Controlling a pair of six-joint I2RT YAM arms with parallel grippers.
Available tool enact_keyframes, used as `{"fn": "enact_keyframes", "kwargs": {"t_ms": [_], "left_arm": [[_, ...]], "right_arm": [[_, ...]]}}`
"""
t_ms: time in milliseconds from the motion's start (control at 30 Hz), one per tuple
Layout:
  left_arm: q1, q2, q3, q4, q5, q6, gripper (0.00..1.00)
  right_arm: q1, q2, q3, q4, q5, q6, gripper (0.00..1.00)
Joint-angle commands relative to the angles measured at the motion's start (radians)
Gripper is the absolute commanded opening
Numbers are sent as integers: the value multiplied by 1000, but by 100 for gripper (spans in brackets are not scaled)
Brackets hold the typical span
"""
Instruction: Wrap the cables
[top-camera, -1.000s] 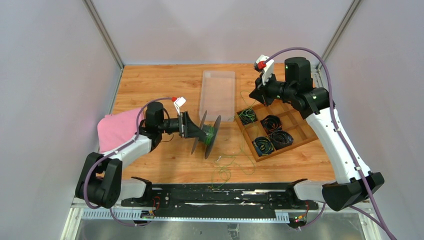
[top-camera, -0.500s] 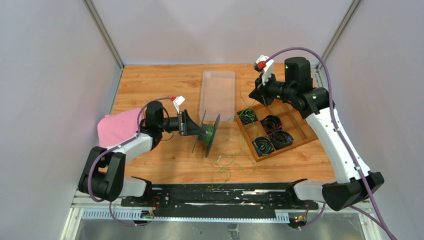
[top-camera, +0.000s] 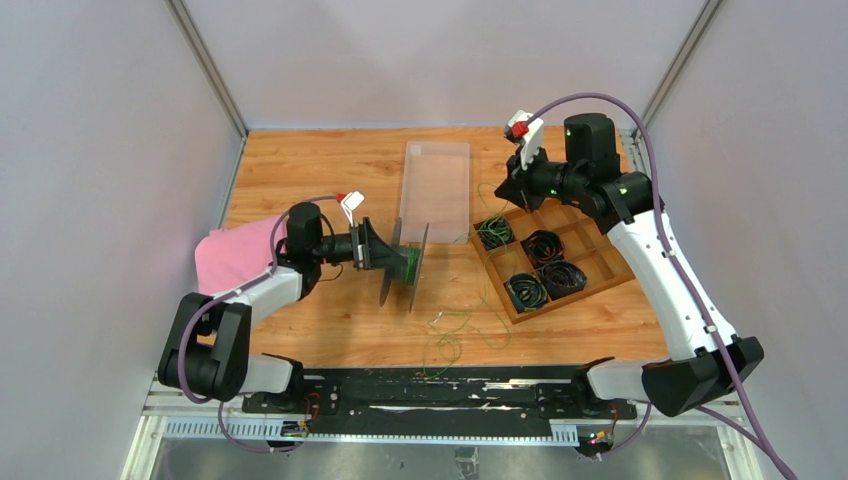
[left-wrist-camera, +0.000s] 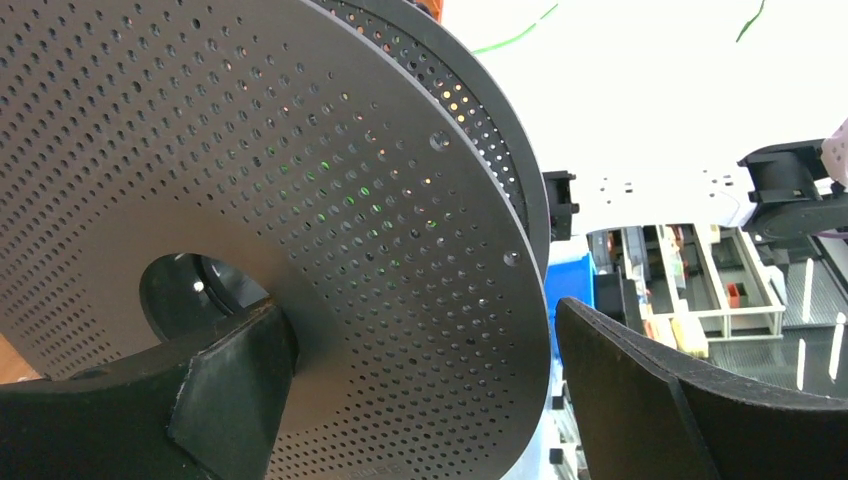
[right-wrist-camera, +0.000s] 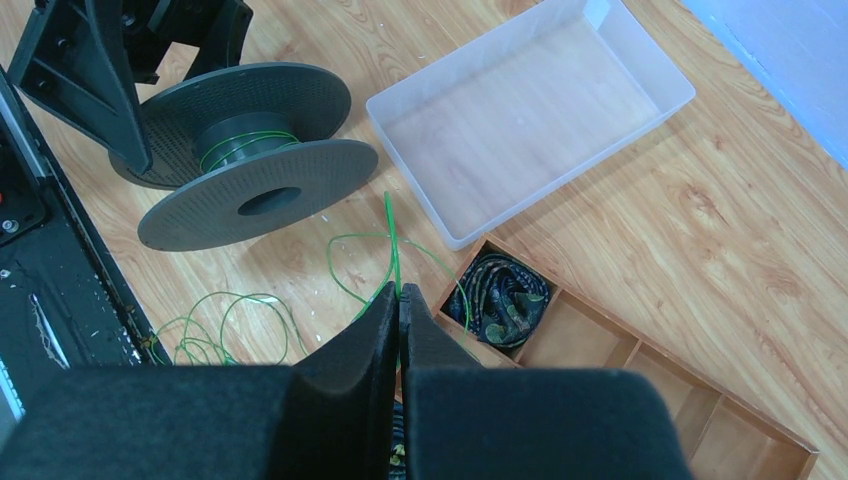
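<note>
A black perforated spool stands on edge at the table's middle, with a few turns of green cable on its hub. My left gripper is open around the spool's near flange: in the left wrist view one finger sits at the hub hole and the other beyond the rim of the spool. My right gripper is high above the wooden tray, shut on the green cable, which runs down to loose loops on the table. The right wrist view shows the gripper and the spool.
A clear plastic bin lies behind the spool. A wooden compartment tray with several coiled cables sits at the right. A pink cloth lies at the left under the left arm. A black rail runs along the near edge.
The spool has turned, so its flanges now look nearly edge-on, and moved slightly left. The right gripper has shifted a little left with the cable.
</note>
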Motion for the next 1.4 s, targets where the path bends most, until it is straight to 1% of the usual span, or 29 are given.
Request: {"fn": "enact_keyframes", "kwargs": {"t_ms": [0,67,233,400,600,667,833,933,1000,1100,1167,1233,1300,1367], "left_arm": [[21,-5,-6,-8,13,34,98],[33,-21,2,-64,2,77,98],[44,-55,49,-302,-39,252,98],[48,-73,78,-404,-38,353,98],[66,-144,107,-500,-55,438,98],[76,-162,133,-570,-75,490,98],[81,-192,226,-832,-138,677,98],[87,-219,284,-964,-225,781,98],[92,-245,319,-1016,-295,828,98],[93,-306,372,-1027,-443,838,99],[93,-349,410,-1017,-492,842,100],[92,-388,445,-981,-481,825,99],[90,-404,485,-932,-426,773,98],[65,-395,531,-880,-381,710,97]], "right_arm": [[-13,-4,-8,15,-17,10,1],[-13,-6,-9,15,-18,9,1],[-13,-6,-6,15,-26,11,1],[-12,-11,-9,14,-32,14,1],[-7,-17,-3,12,-26,14,1],[3,-14,3,3,-18,9,1],[22,-2,14,2,-17,8,1],[42,5,19,8,3,9,1],[56,10,19,24,4,21,1],[82,24,35,41,-23,39,1],[99,33,51,54,-49,56,1],[114,45,75,68,-63,82,1],[125,63,111,80,-50,118,1],[131,78,152,89,-24,163,1]]}}
